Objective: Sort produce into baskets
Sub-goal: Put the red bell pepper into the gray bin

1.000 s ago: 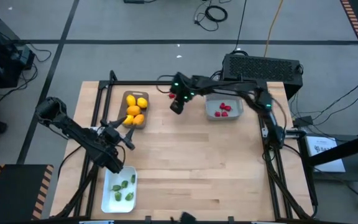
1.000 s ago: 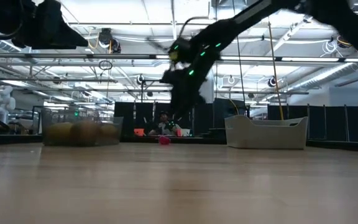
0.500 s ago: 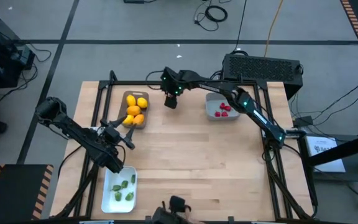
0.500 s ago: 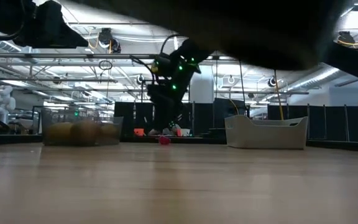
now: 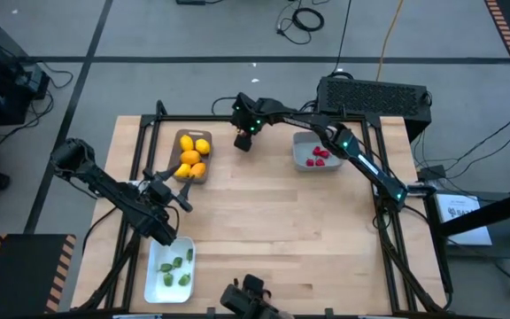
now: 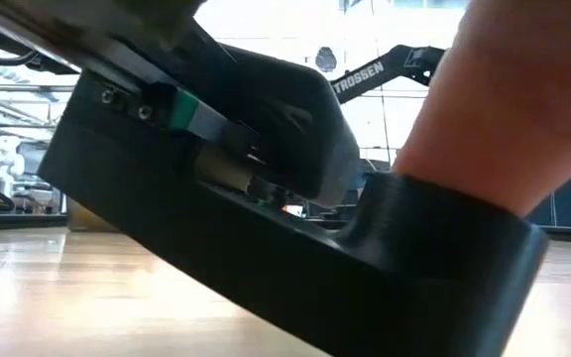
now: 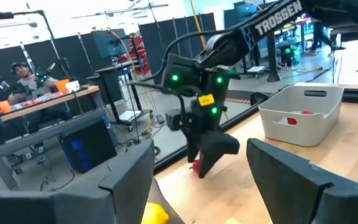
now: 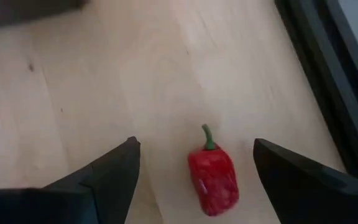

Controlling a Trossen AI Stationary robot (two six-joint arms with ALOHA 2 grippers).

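Red pepper (image 8: 213,177) between right hand's (image 8: 194,171) spread fingers

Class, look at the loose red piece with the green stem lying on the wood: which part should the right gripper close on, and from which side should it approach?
Probably the thick red body, not the thin stem. The red piece lies flat on the table, its green stem pointing lengthways, so the right gripper, open and already straddling it, would best descend from above and close across the narrower width.
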